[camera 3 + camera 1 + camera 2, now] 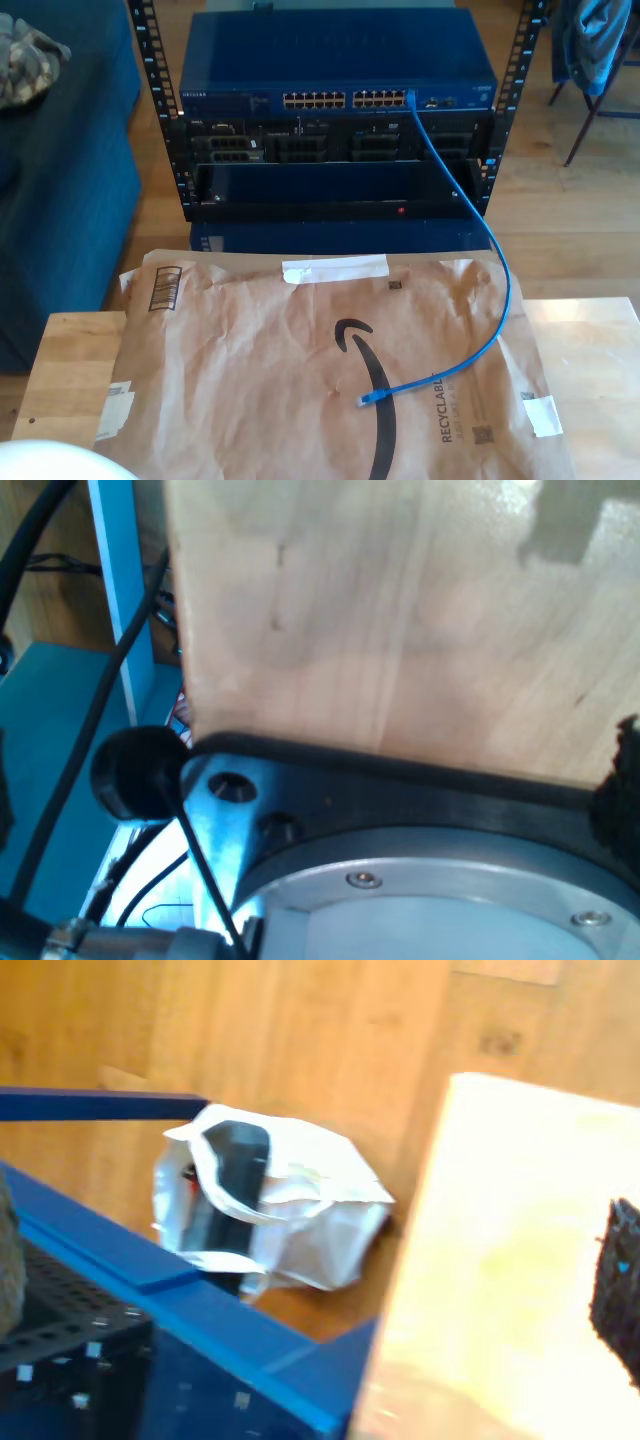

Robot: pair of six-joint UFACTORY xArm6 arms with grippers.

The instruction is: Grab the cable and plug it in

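The blue cable (497, 300) has one end in a port at the right end of the port row of the blue network switch (340, 60), as the exterior view shows it. It hangs down past the rack and curves onto the brown paper (290, 370) on the wooden table. Its free plug (366, 398) lies loose on the paper, with nothing holding it. A dark textured finger (626, 780) of my first gripper shows over bare table wood. A similar dark finger (620, 1290) of my second gripper hangs over the table's pale edge. Neither view shows how the jaws stand.
The rack (335, 150) stands on the floor behind the table. A blue sofa (60, 180) is at the exterior view's left and a chair leg (590, 110) at its right. A white plastic bag (270, 1200) lies on the floor. An arm's metal base flange (430, 900) and black cables (90, 710) sit by the table.
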